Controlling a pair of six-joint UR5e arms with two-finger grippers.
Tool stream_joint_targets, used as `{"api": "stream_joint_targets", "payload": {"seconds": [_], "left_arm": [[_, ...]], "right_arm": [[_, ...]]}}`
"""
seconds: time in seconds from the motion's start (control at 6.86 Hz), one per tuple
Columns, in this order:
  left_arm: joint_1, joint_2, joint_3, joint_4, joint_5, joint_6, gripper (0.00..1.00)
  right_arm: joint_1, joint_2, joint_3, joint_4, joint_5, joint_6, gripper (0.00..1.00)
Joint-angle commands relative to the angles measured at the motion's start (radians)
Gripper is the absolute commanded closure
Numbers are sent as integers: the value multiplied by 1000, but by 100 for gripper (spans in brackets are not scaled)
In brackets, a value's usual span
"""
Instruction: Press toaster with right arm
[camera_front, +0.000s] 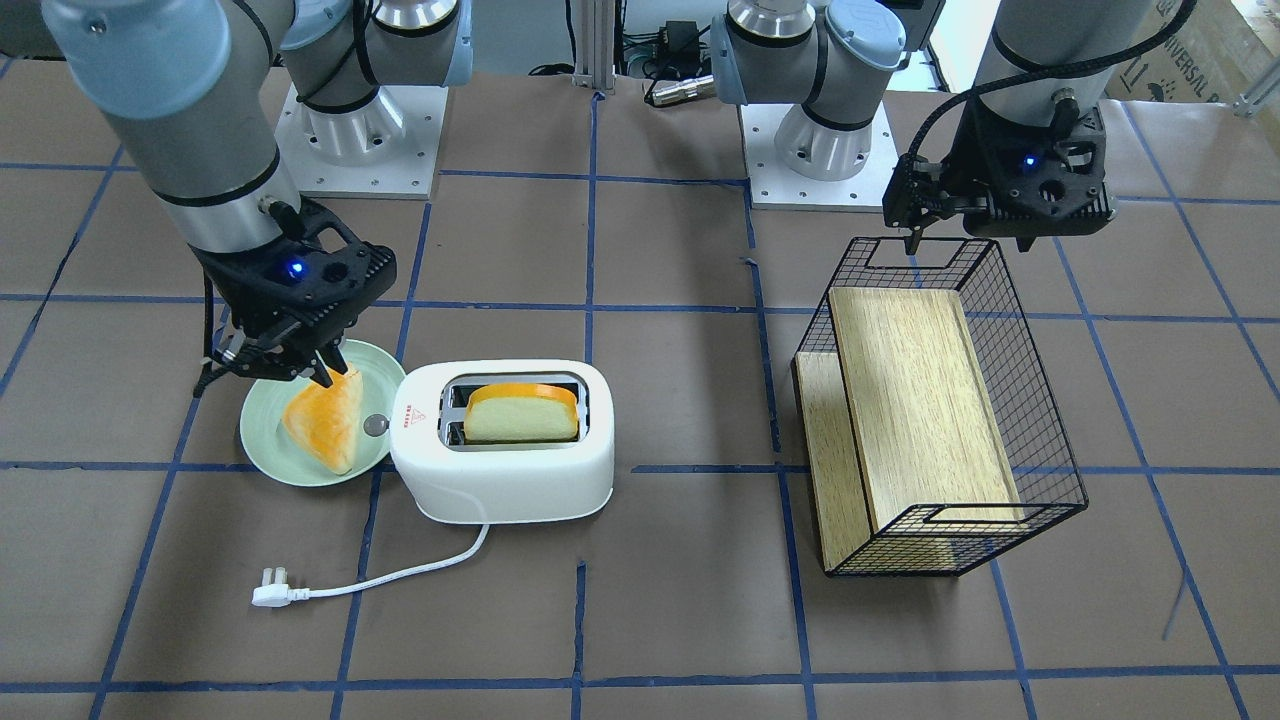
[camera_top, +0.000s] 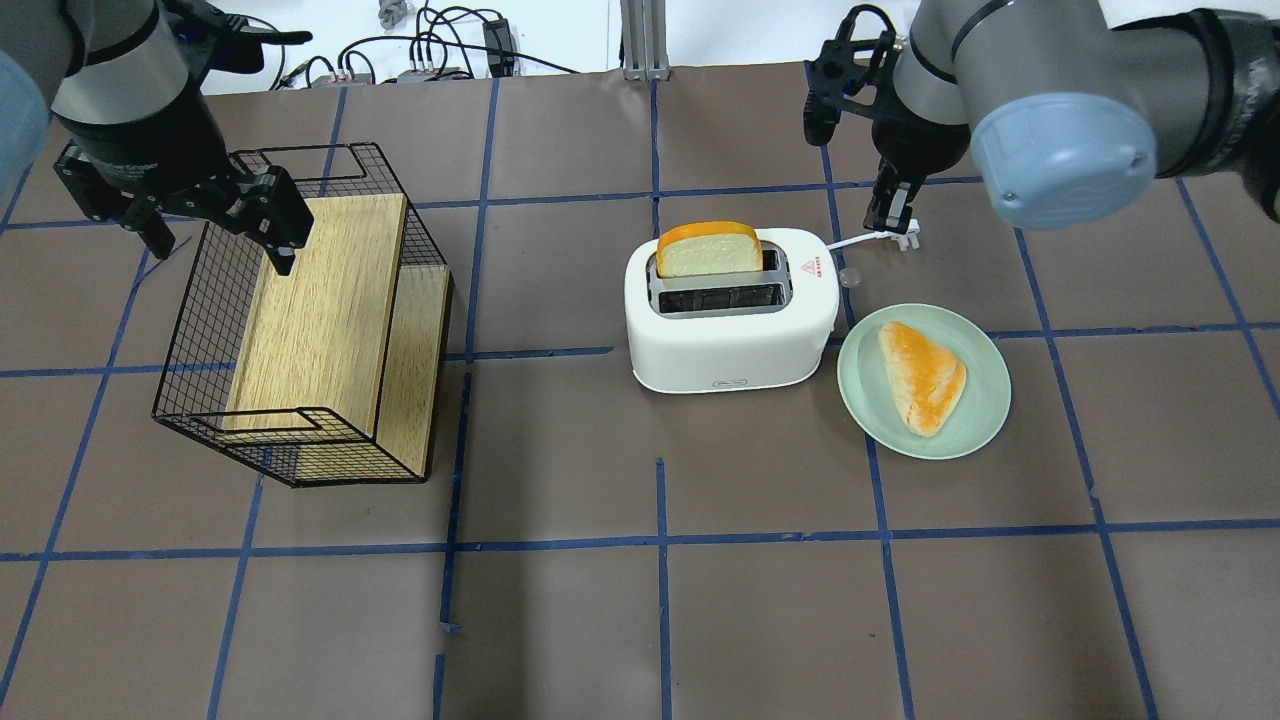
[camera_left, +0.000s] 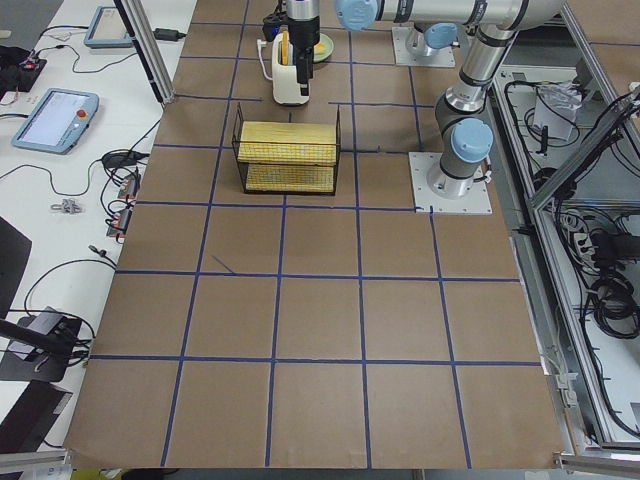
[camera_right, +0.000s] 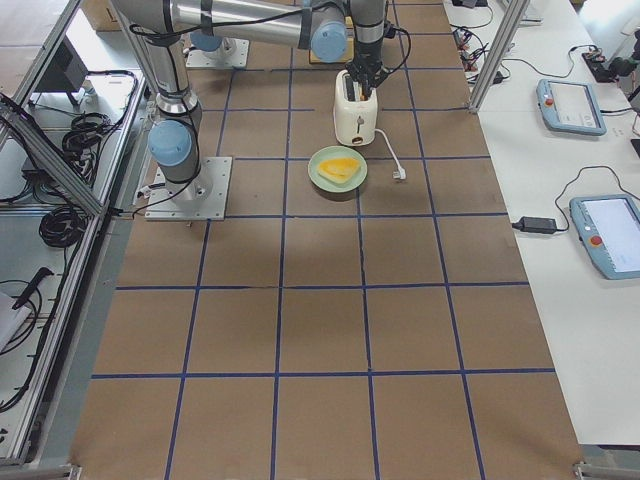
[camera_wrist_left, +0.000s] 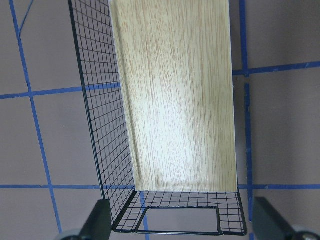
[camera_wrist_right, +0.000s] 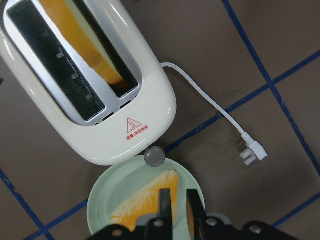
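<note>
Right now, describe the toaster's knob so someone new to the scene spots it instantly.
Find the white toaster near the middle of the table, one bread slice standing in a slot. Go to its end facing the green plate, beside the red marks. The knob is the small grey disc sticking out there toward the plate, the toaster's only grey round part.
</note>
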Motion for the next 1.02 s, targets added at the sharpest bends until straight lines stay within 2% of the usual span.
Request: {"api": "stream_joint_targets", "payload": {"seconds": [0.0,0.15,0.44,0.58,0.73,0.88], "left_arm": [[0,0,0,0,0,1,0],[0,0,0,0,0,1,0],[0,0,0,0,0,1,0],[0,0,0,0,0,-1,0],[0,0,0,0,0,-1,0],[0,0,0,0,0,1,0]], "right_arm": [[-6,-10,-86,142,-8,391,75],[-5,-3,-148,232,-7,582,74],[-14,-1,-177,376,3,845,70],[-11,-7,-190,374,13,871,62],[-12,2,-192,321,12,869,55],[-12,2,-191,316,12,869,52]]}}
